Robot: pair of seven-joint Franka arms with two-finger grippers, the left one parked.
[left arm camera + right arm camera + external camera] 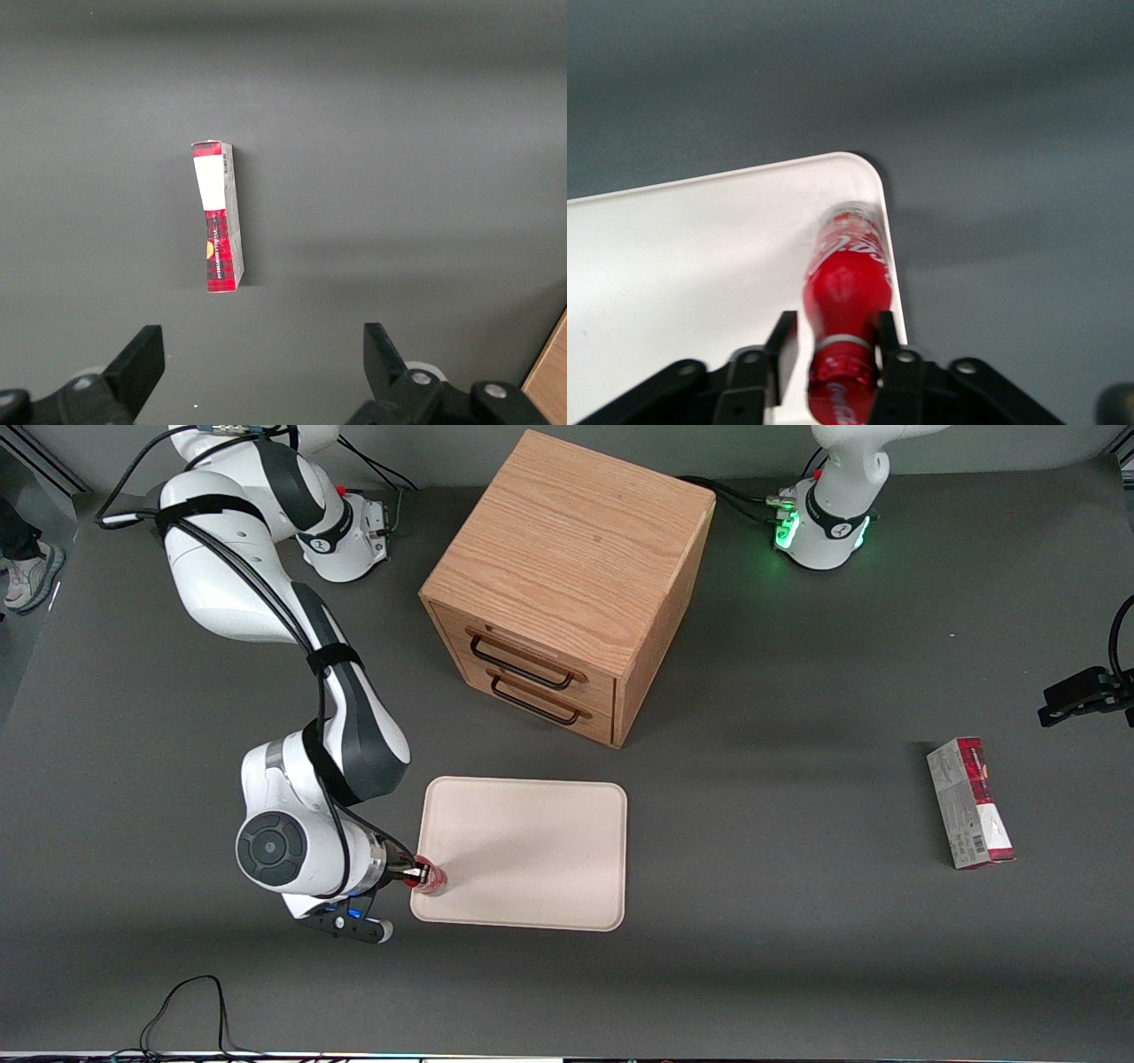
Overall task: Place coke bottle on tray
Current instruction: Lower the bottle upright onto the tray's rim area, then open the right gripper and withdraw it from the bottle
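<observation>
Glossy plastic coke bottle (849, 292), matt tray (532, 850), oak-grained wooden cabinet (567, 576).

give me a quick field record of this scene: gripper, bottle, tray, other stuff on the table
gripper: right arm's gripper at the tray's corner nearest the working arm, fingers on either side of the bottle's neck
coke bottle: coke bottle upright over the tray's corner, close to the rim; contact with the tray unclear
tray: tray flat on the table, in front of the drawer cabinet, otherwise bare
drawer cabinet: wooden drawer cabinet, both drawers shut
carton: red-and-grey carton toward the parked arm's end
</observation>
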